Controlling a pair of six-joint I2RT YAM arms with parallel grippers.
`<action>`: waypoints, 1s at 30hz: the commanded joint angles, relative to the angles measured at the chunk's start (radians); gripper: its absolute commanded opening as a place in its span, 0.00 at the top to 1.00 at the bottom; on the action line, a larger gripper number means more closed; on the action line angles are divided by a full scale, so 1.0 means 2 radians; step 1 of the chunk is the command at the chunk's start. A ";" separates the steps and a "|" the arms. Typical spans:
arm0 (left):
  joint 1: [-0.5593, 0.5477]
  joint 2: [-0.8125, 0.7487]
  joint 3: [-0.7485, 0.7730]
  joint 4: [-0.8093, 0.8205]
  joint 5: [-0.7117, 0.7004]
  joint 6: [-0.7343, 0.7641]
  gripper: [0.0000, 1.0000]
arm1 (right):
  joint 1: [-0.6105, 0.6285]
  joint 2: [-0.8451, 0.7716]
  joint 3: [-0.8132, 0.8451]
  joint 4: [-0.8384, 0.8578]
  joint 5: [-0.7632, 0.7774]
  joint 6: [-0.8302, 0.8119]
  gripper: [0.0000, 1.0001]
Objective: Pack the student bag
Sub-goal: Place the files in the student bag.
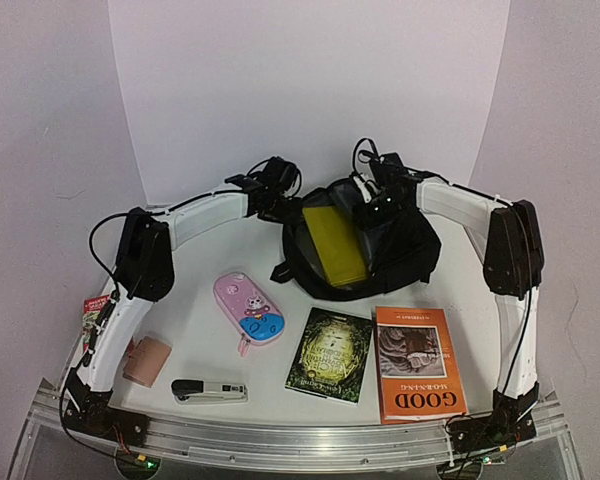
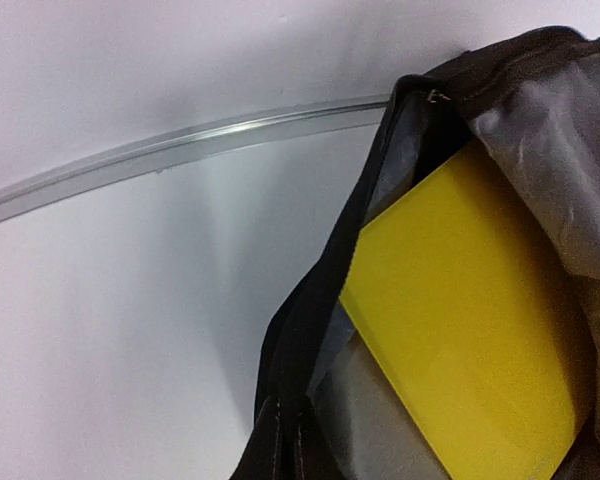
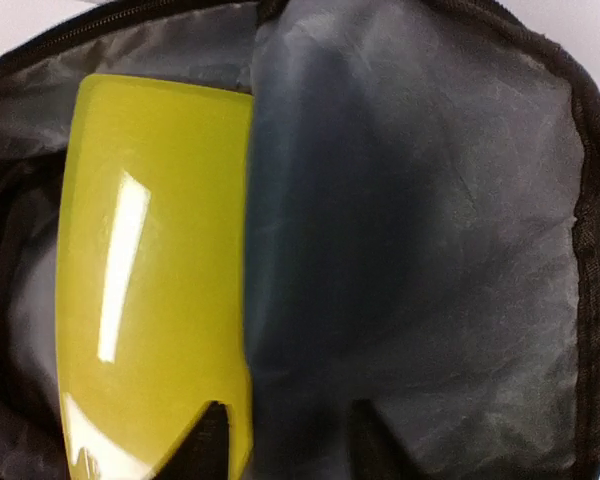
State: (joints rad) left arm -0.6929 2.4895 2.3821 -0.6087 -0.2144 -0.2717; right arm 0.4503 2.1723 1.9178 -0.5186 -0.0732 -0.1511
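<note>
Student bag (image 1: 416, 258) lies open at the middle of the desk's far edge, with a yellow book (image 1: 334, 240) only part-way into its mouth, so it could slip out or snag.
The right claw (image 3: 285, 442) is spread inside the mouth with nothing between its fingers. One tip is just beside the book's edge, so backing out could hook the grey lining or drag the book along. The left claw (image 1: 278, 190) is pressed together at the bag's left rim, and I can't tell whether it pinches fabric. If it doesn't, the soft mouth may sag shut. A pink pencil case (image 1: 249, 309) lies unpacked mid-desk.
</note>
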 commanded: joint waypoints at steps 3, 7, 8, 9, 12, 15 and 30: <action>0.030 -0.095 -0.153 0.112 0.085 -0.057 1.00 | 0.000 -0.051 0.037 -0.009 -0.065 0.045 0.38; 0.032 -0.098 -0.138 0.103 0.089 -0.055 1.00 | 0.006 -0.058 0.049 -0.009 -0.093 0.067 0.25; 0.034 -0.098 -0.135 0.101 0.094 -0.058 1.00 | 0.008 -0.058 0.051 -0.009 -0.091 0.067 0.21; 0.038 -0.097 -0.135 0.100 0.101 -0.066 1.00 | 0.009 -0.057 0.052 -0.009 -0.086 0.067 0.20; 0.046 -0.100 -0.143 0.104 0.129 -0.082 0.97 | 0.011 -0.056 0.050 -0.009 -0.076 0.066 0.20; 0.047 -0.105 -0.155 0.110 0.134 -0.084 0.94 | 0.016 -0.060 0.042 -0.008 -0.091 0.071 0.24; 0.029 -0.283 -0.354 0.158 0.144 -0.076 0.25 | 0.000 -0.233 -0.116 -0.106 -0.155 0.029 0.07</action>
State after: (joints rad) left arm -0.5951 2.1489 1.8035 -0.3817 0.0538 -0.4498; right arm 0.5006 1.8993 1.7712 -0.6116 -0.3388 -0.0218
